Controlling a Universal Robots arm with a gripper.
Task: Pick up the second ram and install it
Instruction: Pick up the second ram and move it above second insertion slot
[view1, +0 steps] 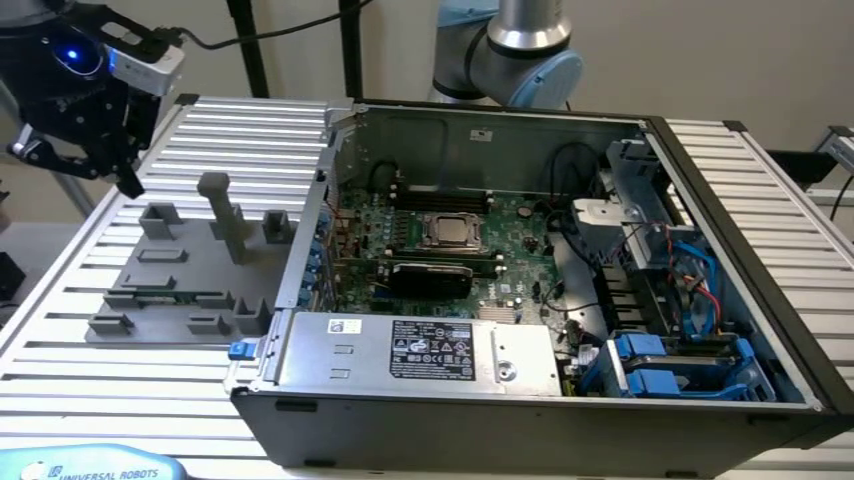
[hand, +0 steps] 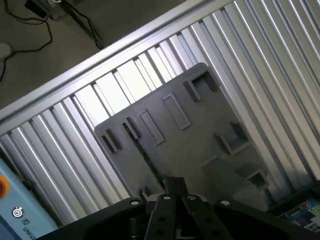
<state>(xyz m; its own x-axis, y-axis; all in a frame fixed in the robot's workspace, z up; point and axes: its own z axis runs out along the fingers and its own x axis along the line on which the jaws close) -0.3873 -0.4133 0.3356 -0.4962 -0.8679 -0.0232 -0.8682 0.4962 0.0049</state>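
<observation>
The second ram (view1: 170, 297) is a thin green stick standing on edge in a groove of the grey fixture plate (view1: 187, 268), at the exterior view's left. In the wrist view the ram (hand: 146, 156) reads as a narrow dark line across the fixture plate (hand: 195, 135). My gripper (view1: 128, 183) hangs high over the back left part of the fixture, well clear of the ram. Its fingers (hand: 175, 189) are pressed together with nothing between them.
An open computer case (view1: 747, 230) takes up the middle and right, with its motherboard (view1: 514, 225) and CPU socket (view1: 451, 232) exposed. A tall grey post (view1: 219, 215) rises from the fixture. A teach pendant (view1: 80, 465) lies at the near left corner of the ribbed aluminium table (view1: 80, 395).
</observation>
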